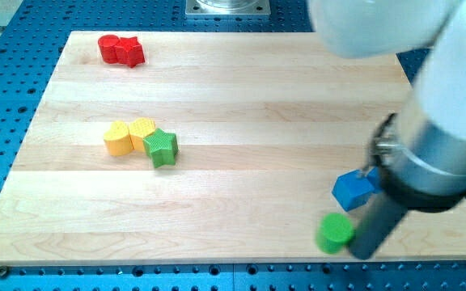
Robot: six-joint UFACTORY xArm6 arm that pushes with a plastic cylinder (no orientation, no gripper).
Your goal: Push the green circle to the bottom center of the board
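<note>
Wooden worktop [241,121] carries the green circle [335,232] at five o'clock, my tip [362,255], a plain rod with no jaws, touching its three o'clock side below the blue block [353,190].

Wooden board [241,97]: red [120,50], yellow [129,136], green [335,232], blue blocks [353,190].

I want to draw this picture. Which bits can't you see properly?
- My tip: its end is blurred, right of the green circle; whether they touch is unclear.
- Blue block: its right side is hidden by the arm, so its shape is unclear.
- Red blocks: pressed together, shapes too small to tell.
</note>
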